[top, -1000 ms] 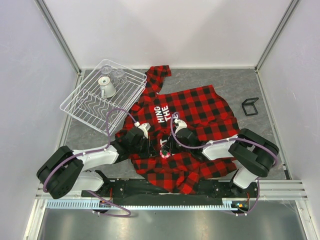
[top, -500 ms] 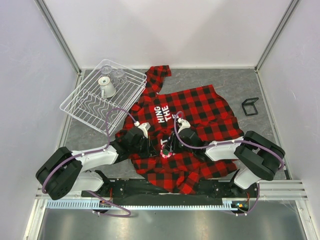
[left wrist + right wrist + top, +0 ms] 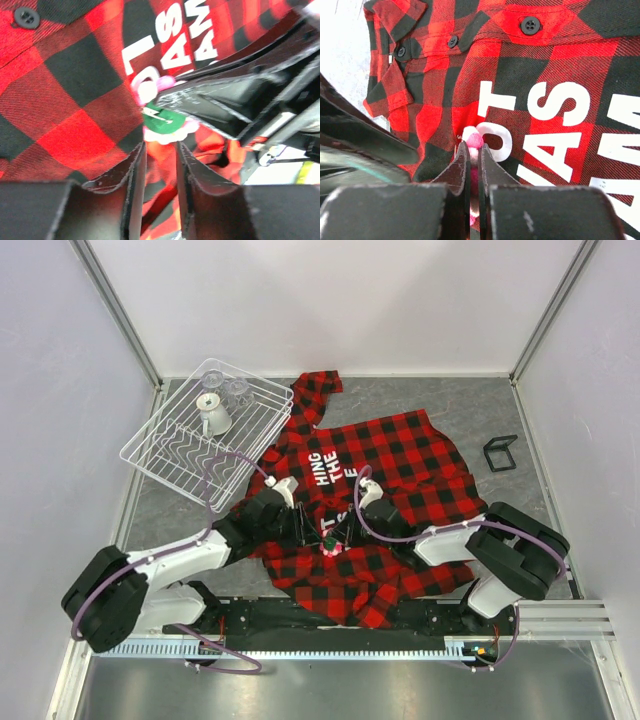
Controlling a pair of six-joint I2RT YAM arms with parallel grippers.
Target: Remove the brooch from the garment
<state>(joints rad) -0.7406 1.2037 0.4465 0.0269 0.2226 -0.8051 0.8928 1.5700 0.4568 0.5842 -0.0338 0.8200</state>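
The small pink flower-shaped brooch [image 3: 472, 137], lying on the red-and-black plaid shirt [image 3: 520, 75], is clamped by the closed right gripper [image 3: 472, 146]; the left gripper [image 3: 160, 147] is held parted just beside it.

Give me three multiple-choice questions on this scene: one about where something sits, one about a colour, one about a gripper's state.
1. Where on the table is the wire dish rack?
A. far left
B. far right
C. near edge, centre

2. What colour is the lettering on the garment?
A. yellow
B. white
C. blue

3. The right gripper is:
A. wide open
B. shut on the brooch
C. out of view

Answers: A, the rack sits by the far left corner; B, white letters stand on red-and-black plaid; B, its fingers pinch the pink brooch.
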